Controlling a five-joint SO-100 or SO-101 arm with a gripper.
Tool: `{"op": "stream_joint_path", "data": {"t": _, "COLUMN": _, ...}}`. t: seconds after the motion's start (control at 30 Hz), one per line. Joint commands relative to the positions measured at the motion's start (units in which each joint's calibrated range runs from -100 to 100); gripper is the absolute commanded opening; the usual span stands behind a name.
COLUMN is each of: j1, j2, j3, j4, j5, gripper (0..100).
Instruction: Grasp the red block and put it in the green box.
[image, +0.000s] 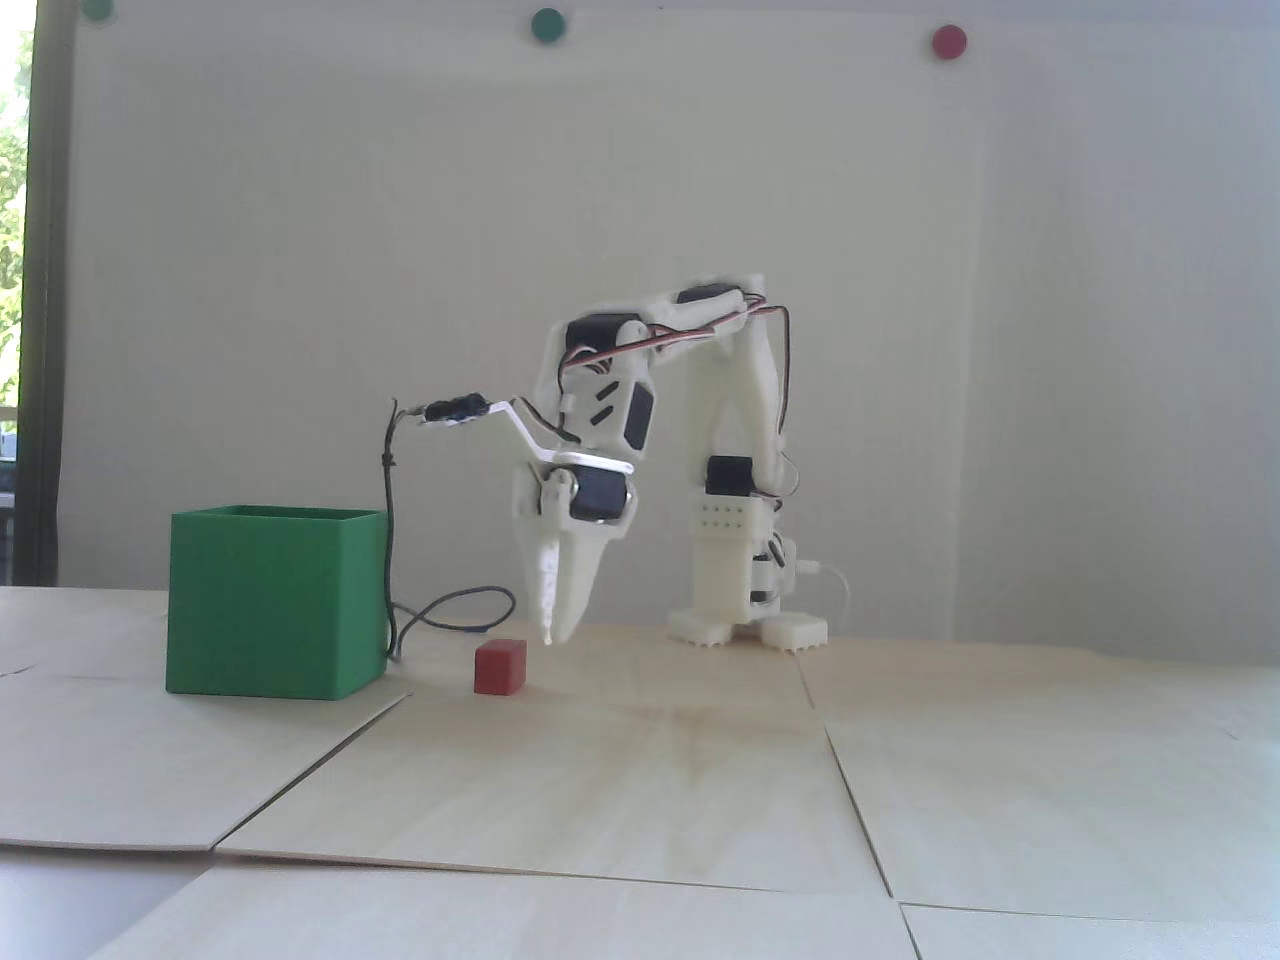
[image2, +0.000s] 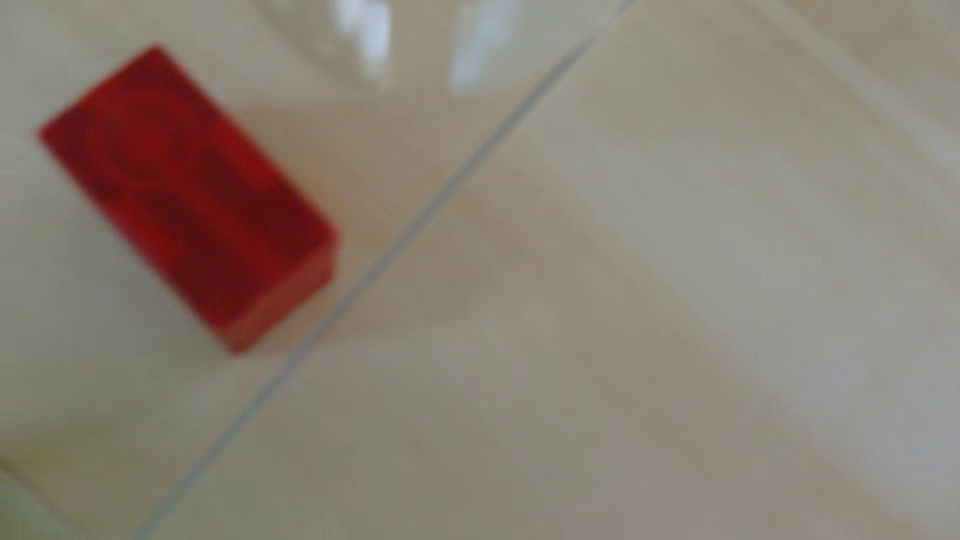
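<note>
In the fixed view the red block (image: 499, 667) sits on the pale wooden table, a short way right of the green box (image: 275, 600). My white gripper (image: 552, 638) points down at a slight tilt, its tips just above the table beside the block's upper right corner. The two fingers lie together with nothing between them. The blurred wrist view has the red block (image2: 187, 197) at the upper left, beside a seam between boards. Two blurred white shapes at that view's top edge cannot be made out.
A dark cable (image: 455, 605) hangs from the wrist camera bracket and loops on the table between box and block. The arm's base (image: 745, 625) stands behind, to the right. Seams (image: 850, 790) run between the table boards. Coloured dots are stuck high on the wall.
</note>
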Motion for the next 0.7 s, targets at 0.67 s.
{"op": "stream_joint_path", "data": {"t": 0.67, "j1": 5.3, "j2": -10.2, "j3": -5.4, "j4": 24.0, "j5": -1.1, "gripper": 2}}
